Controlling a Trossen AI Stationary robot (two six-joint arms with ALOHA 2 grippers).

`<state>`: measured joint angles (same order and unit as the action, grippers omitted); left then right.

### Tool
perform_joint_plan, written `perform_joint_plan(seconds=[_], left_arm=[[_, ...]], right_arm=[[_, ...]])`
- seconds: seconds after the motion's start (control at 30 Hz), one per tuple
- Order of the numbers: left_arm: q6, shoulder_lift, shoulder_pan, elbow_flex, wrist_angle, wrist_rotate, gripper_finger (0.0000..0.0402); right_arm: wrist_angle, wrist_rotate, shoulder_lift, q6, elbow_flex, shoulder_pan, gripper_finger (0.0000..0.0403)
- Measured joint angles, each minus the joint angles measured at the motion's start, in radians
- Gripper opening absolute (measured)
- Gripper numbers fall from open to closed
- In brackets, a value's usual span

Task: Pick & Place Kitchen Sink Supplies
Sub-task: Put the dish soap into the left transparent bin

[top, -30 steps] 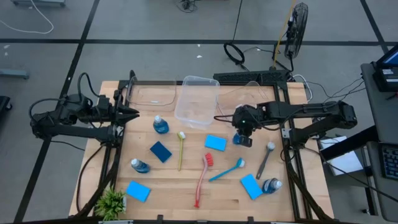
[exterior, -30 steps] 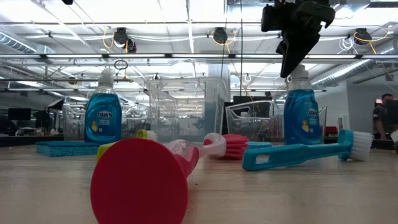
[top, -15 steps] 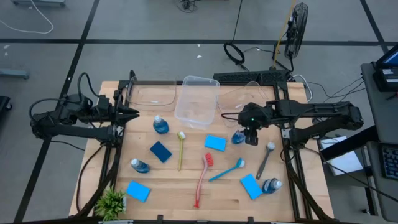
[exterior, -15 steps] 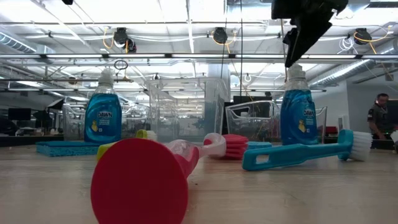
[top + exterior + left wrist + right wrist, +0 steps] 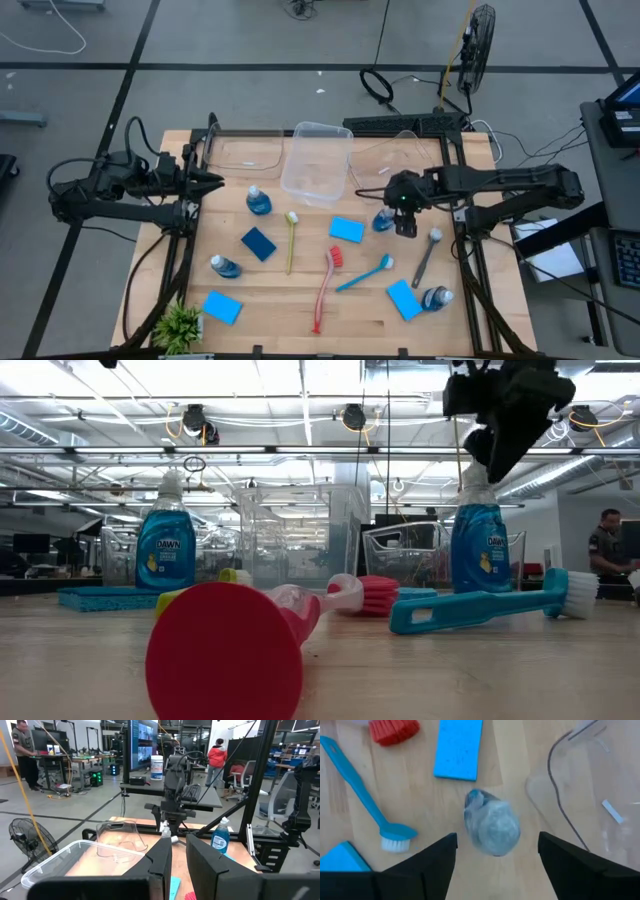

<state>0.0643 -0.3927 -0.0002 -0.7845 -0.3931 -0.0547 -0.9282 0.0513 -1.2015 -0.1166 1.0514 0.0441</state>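
Observation:
A small clear bottle of blue liquid [image 5: 383,220] [image 5: 478,545] stands upright on its base on the wooden table, right of centre. My right gripper [image 5: 405,222] [image 5: 500,450] [image 5: 497,838] hangs open just above it. Its fingers stand wide apart on either side of the pale cap [image 5: 493,826] and touch nothing. My left gripper [image 5: 207,182] [image 5: 179,855] hovers level over the table's far left, with only a narrow gap between its fingers and nothing in it. More bottles [image 5: 258,201], blue sponges [image 5: 347,229] and brushes [image 5: 325,285] lie scattered on the table.
A clear tub [image 5: 318,162] stands at the far middle, with two more [image 5: 240,152] [image 5: 415,150] beside it. A blue brush [image 5: 365,272] and a grey brush [image 5: 427,255] lie near the right gripper. A green plant [image 5: 178,325] sits at the near left corner.
My right gripper has opened by the bottle's cap, then drawn a little toward the table's right edge. The bottle stays standing upright on the table.

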Motion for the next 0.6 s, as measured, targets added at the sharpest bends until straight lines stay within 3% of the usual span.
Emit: perform_joint_plan(seconds=[0.4, 0.6], left_arm=[[0.000, 0.000, 0.000, 0.000, 0.000, -0.001, 0.0063], [-0.002, 0.000, 0.000, 0.000, 0.000, -0.001, 0.0063]], right_arm=[[0.082, 0.000, 0.000, 0.005, -0.022, 0.000, 0.0268], [0.083, 0.000, 0.000, -0.002, -0.022, 0.000, 0.0241]])
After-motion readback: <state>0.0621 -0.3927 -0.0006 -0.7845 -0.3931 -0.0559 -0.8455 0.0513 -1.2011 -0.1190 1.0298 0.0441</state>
